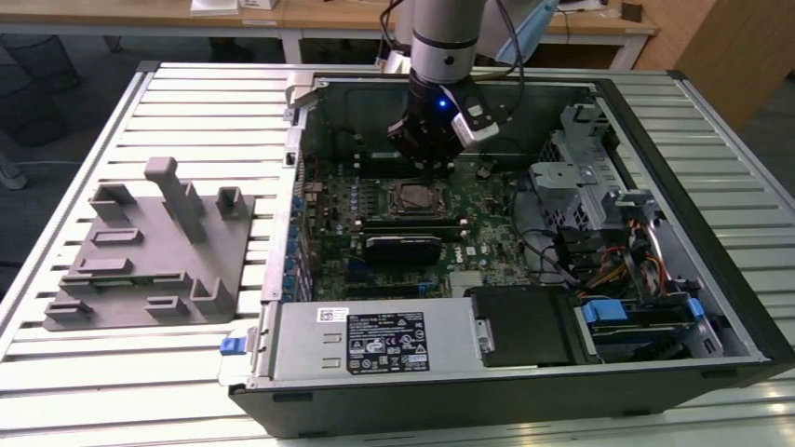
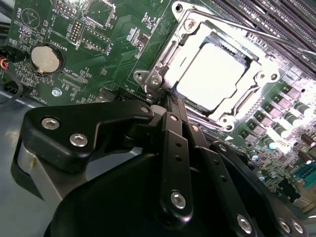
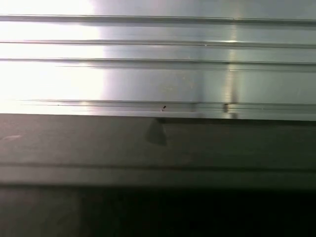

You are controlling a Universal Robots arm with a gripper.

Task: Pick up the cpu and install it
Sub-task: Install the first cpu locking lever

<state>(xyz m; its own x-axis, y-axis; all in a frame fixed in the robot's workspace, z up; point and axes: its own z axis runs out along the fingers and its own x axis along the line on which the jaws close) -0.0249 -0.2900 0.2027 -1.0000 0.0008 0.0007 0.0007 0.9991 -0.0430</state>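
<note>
The gripper (image 1: 429,169) is hanging inside the open computer case (image 1: 695,233), low over the motherboard (image 1: 491,233), just at the far edge of the CPU socket (image 1: 414,197) in the exterior view. The cpu (image 2: 213,75) is sitting flat in the socket frame (image 2: 163,59), pale square top facing up, metal frame around it and the thin lever rod (image 2: 256,34) running past one side. In the second wrist view the gripper's black linkage is filling the foreground and its tips are converging right beside the socket's hinge corner, so the chip is lying just ahead of the tips, close but apart. Fingers look drawn together with nothing between them, though the very tips are hard to make out. The chip is square, so no long axis is mattering here. Judging from this, the cpu is already seated and the gripper is working at the socket's edge rather than carrying anything. Around it: a round coin battery (image 2: 45,57) on the green board, memory slots (image 2: 276,15) beyond the socket, a row of small capacitors (image 2: 289,116) alongside it. Outside the case, the grey plastic tray (image 1: 149,261) with upright blocks is standing on the slatted metal table (image 1: 74,130), at the exterior view's left, well apart from the arm. Drive bays and cables (image 1: 621,242) are crowding the case's other side, not in the way.
</note>
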